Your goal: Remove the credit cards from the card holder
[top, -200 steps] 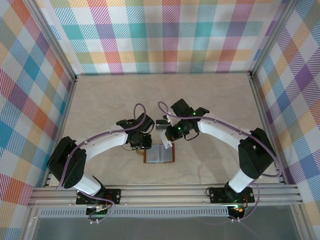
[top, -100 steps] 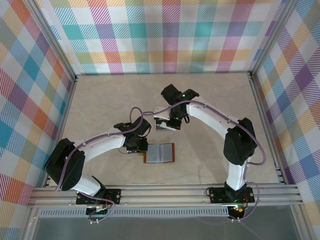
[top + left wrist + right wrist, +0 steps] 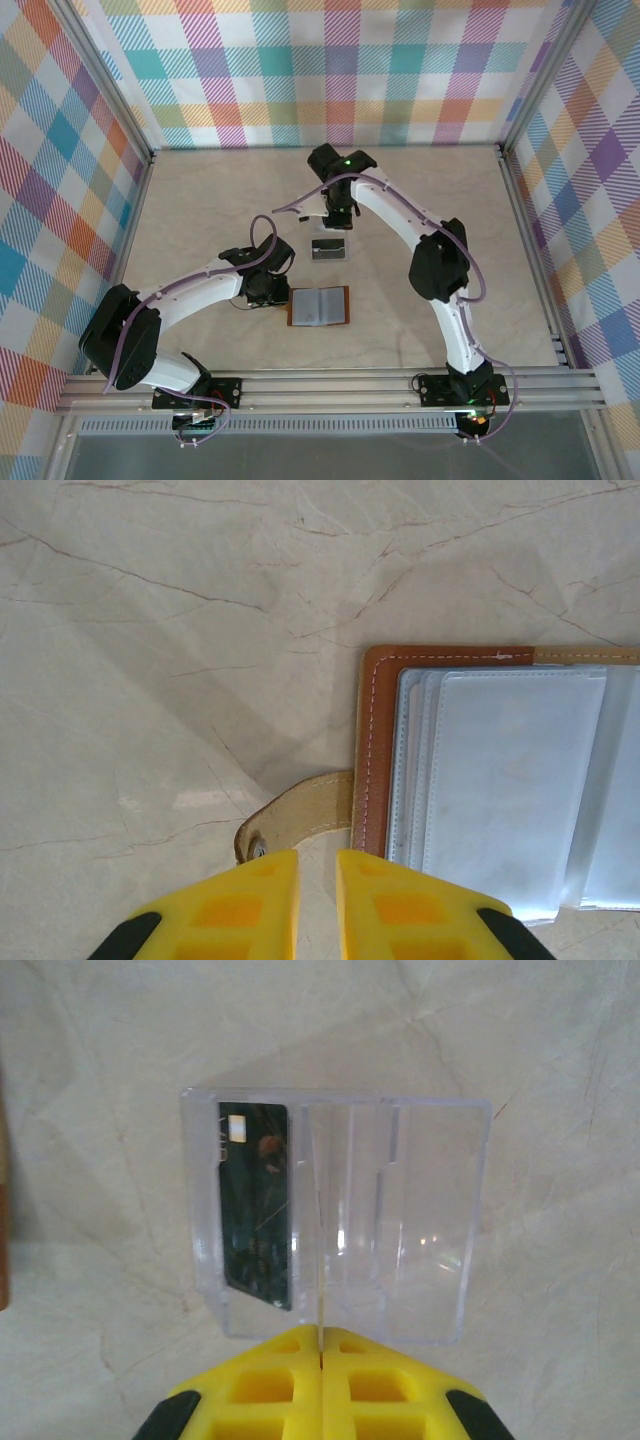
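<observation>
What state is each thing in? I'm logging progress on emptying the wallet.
wallet: lying open, clear sleeves up.
clear box: holds one card, other compartments empty.
dark card: in the box's left compartment.
left tool: slightly open, empty.
right tool: shut.

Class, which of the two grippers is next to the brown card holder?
The left gripper, at the strap tab of the card holder; the right gripper hangs by the clear box instead.

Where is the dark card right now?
Right wrist view: the dark blackish-green plastic card sits in the left compartment of the clear plastic box, ahead of the right gripper.
</observation>
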